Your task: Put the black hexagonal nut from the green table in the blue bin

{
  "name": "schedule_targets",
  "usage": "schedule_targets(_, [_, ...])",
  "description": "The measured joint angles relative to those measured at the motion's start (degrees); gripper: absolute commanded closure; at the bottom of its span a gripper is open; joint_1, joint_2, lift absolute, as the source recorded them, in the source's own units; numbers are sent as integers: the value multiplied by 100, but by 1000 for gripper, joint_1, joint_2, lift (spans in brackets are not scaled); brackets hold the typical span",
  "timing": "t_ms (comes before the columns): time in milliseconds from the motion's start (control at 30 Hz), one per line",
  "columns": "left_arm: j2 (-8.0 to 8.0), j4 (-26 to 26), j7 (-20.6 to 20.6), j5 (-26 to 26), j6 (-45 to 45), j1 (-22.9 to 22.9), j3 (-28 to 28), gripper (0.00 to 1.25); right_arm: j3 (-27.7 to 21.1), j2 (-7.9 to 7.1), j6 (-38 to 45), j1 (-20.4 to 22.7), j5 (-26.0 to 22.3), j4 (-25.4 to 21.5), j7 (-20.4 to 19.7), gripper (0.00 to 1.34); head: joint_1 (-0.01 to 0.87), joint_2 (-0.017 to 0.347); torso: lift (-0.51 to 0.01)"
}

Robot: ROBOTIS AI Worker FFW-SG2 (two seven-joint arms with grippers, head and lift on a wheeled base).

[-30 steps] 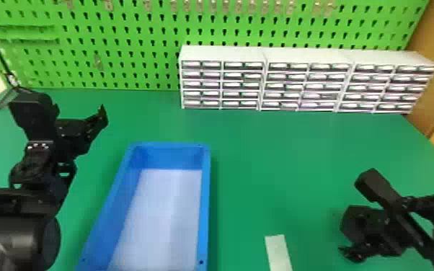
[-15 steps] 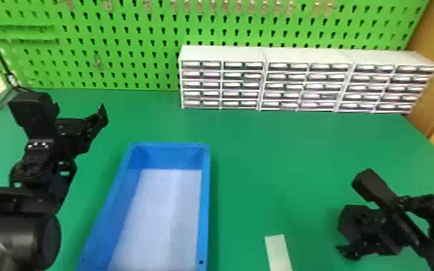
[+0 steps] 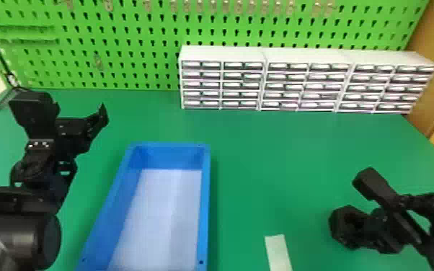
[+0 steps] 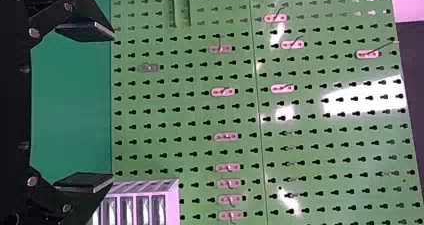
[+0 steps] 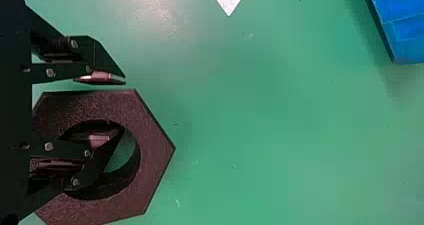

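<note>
Right of the blue bin [image 3: 205,201], the right tool [image 5: 123,105] stands part-spread, fingers astride one wall of the black hexagonal nut [image 5: 152,152].

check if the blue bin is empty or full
Empty in the part seen: the blue bin shows a bare pale floor; its near end is cut off. The black hexagonal nut is outside it.

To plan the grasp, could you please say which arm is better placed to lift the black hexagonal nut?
Right, probably: its open black gripper is at the nut, one finger over the hole; the left gripper is left of the blue rectangular bin.
</note>
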Motion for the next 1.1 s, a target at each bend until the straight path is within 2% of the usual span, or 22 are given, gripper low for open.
schedule_targets(367, [0, 0, 0, 0, 0, -1, -5, 266, 18, -13, 51, 2, 103, -41, 0, 987, 683, 28, -96])
schedule_targets(567, [0, 0, 0, 0, 0, 12, 0, 266, -39, -33, 99, -38, -47, -39, 0, 987, 683, 28, -96])
schedule_targets(1100, [0, 0, 0, 5, 0, 22, -9, 266, -160, -57, 171, -458, -1458, 92, -9, 987, 683, 28, -96])
